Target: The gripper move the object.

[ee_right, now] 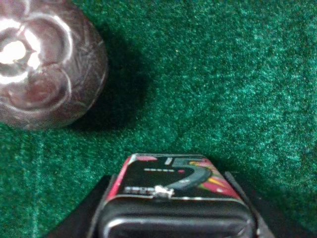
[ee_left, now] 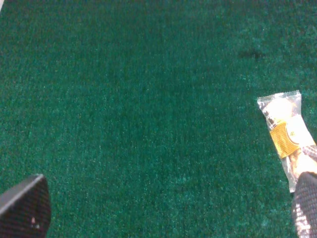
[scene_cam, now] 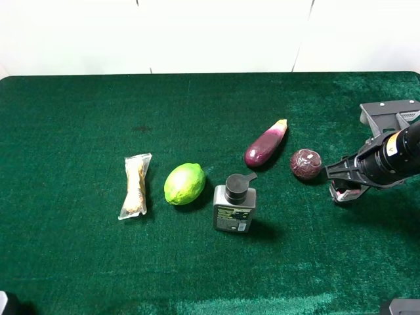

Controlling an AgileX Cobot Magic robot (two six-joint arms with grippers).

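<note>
The right gripper [scene_cam: 342,192] was clenched on the object [ee_right: 176,181], a small dark box with a red, white and green label. The box sat directly between the two dark fingers, so no approach was outstanding; the long edge of its visible face ran from one finger to the other, but the grasp was across the box's narrow width. The left gripper [ee_left: 166,198] was released, jaws wide apart over bare green cloth [scene_cam: 79,131], well away from the box, with only a snack packet [ee_left: 286,133] near one of its fingers. The right arm was therefore the one placed to carry out the move.

A purple round item [ee_right: 44,64] lay just ahead of the right gripper's fingertips, apart from the box. Any forward travel would need to clear it.

Limits of view:
- The box's lower part was cut off in the wrist view
- The high view showed little of the box behind the fingers
- Whether the box rested on the cloth or hung clear could not be determined
</note>
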